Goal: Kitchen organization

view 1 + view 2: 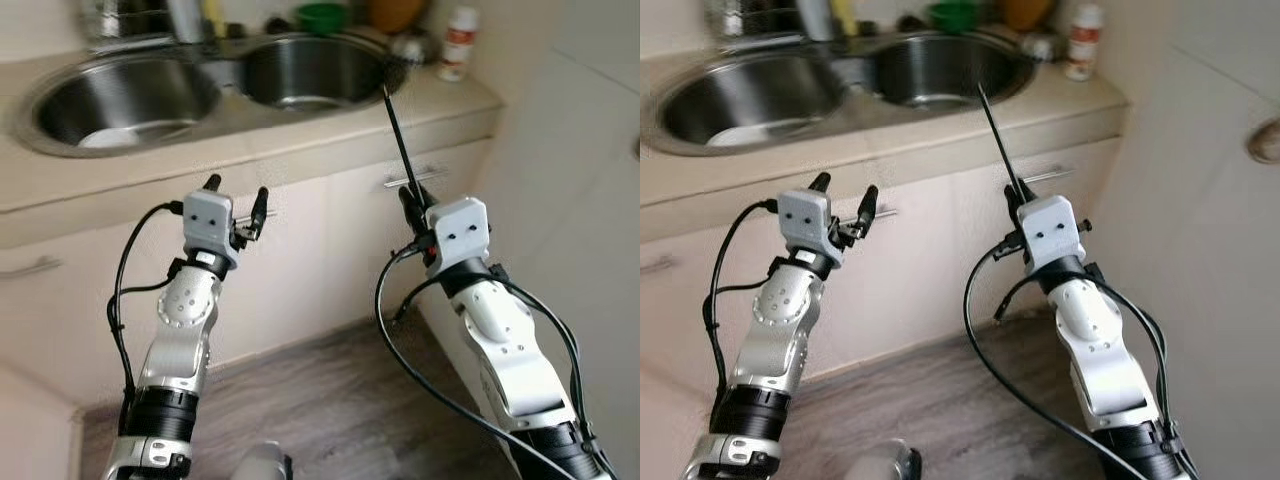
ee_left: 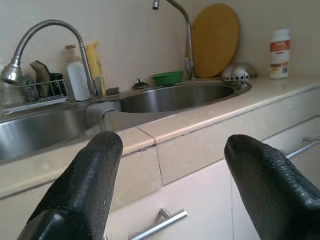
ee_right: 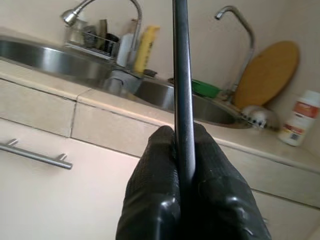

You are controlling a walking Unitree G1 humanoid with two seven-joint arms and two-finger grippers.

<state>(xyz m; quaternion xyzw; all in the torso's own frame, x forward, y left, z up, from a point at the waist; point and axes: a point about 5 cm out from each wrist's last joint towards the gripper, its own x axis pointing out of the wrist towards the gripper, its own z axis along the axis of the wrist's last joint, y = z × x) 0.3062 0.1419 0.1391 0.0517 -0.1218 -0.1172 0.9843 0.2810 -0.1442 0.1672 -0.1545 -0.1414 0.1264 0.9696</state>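
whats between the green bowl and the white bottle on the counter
In the left wrist view, a faucet, a round wooden cutting board leaning on the wall and a metal strainer lie between the green bowl and white bottle.

Black stick [image 1: 396,140], shiny silver sink [image 1: 120,100], green bowl [image 1: 322,16] at 12 o'clock, white bottle [image 1: 456,43] w/ red label, cream counter [image 1: 300,140].

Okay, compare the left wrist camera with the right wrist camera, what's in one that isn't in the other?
Left wrist view alone: the left gripper open, its two black fingers spread wide with nothing between them.

Right wrist view alone: the right gripper shut on a thin black rod that rises straight up past the counter edge.

Both: the double steel sink, two curved faucets, the round wooden cutting board, a green bowl, a white bottle with a red label, and a cabinet drawer handle.
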